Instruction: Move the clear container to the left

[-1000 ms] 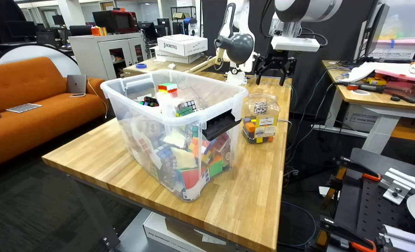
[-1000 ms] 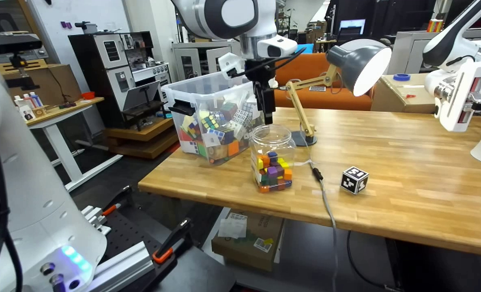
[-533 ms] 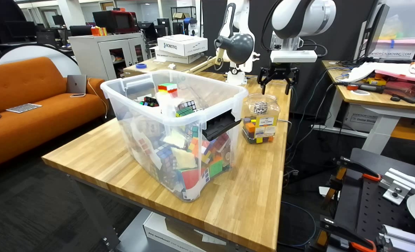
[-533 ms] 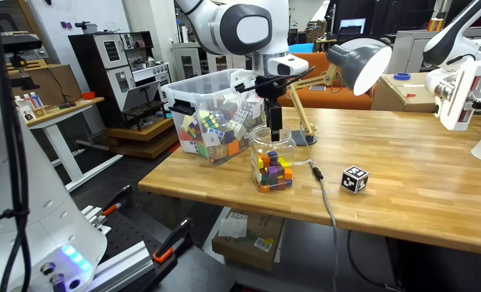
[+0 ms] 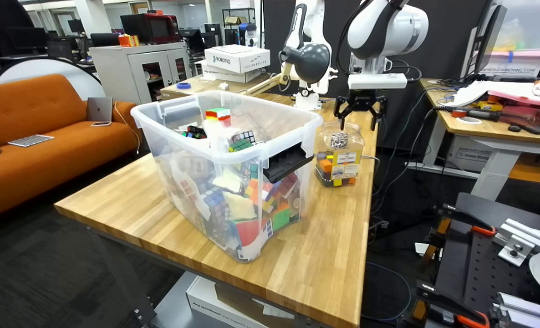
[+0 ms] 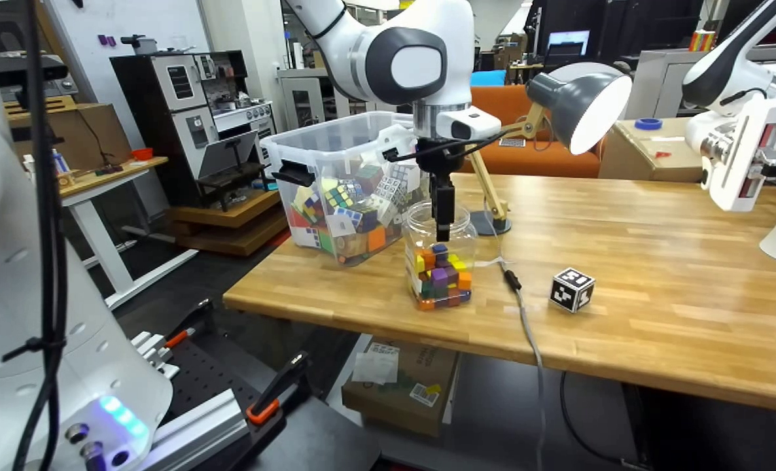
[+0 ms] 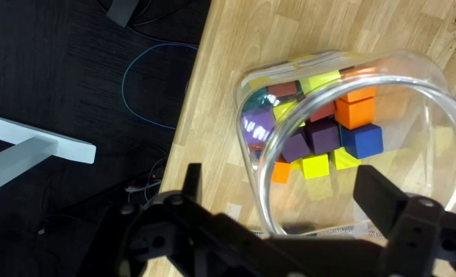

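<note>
The clear container is a transparent jar with an open round mouth, part filled with coloured cubes. It stands upright on the table in both exterior views point(image 5: 343, 157) point(image 6: 439, 278), and its rim shows large in the wrist view point(image 7: 265, 174). My gripper point(image 5: 357, 126) is open and points down at the jar's mouth; it also shows in an exterior view point(image 6: 443, 237). In the wrist view the gripper point(image 7: 280, 172) has one finger outside the rim and the other over the opening. Nothing is held. I cannot tell whether a finger touches the jar.
A large clear storage bin point(image 5: 160, 136) point(image 6: 309, 157) full of puzzle cubes stands close beside the jar. A desk lamp point(image 6: 578, 108), its cable point(image 6: 525, 320) and a black-and-white marker cube point(image 6: 572, 290) are on the table point(image 6: 676, 275). The table edge is near the jar.
The gripper has come down from above onto the jar's mouth, its fingers spread, one outside the rim and the other over the opening. The jar and the bin have not moved.
</note>
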Tool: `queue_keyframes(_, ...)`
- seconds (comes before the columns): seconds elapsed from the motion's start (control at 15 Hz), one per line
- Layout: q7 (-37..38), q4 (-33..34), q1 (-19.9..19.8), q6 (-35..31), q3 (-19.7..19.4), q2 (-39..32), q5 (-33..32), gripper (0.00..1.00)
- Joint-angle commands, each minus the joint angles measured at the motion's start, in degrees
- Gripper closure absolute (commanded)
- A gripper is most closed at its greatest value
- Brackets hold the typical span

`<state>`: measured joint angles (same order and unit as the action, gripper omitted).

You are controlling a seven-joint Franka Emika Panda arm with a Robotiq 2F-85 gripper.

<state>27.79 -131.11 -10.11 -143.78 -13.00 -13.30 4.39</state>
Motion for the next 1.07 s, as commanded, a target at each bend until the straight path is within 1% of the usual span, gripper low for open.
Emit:
queue_keyframes(0.0, 0.1, 2.3, -0.1, 2.4, -0.6, -2.2, 2.1, 0.0)
queue_keyframes(0.13, -0.1, 2.5, -0.1, 2.6, -0.9, -3.0, 2.7, 0.03)
queue_keyframes(0.2, -0.1, 2.7, -0.1, 2.7, -1.1, -3.4, 2.8, 0.02)
queue_keyframes(0.33, -0.2, 2.8, -0.2, 3.0, -1.3, -3.8, 3.2, 0.12)
queue_keyframes(0.4, -0.2, 2.9, -0.2, 3.0, -1.4, -3.9, 3.4, 0.29)
queue_keyframes(0.6, 0.0, 2.7, -0.1, 2.1, -1.5, -4.1, 3.8, 0.48)
queue_keyframes(0.8, 0.0, 2.6, -0.1, 2.0, -1.5, -4.1, 4.3, 0.71)
queue_keyframes(1.0, -0.2, 2.6, 0.0, 2.0, -1.5, -3.7, 4.2, 0.9)
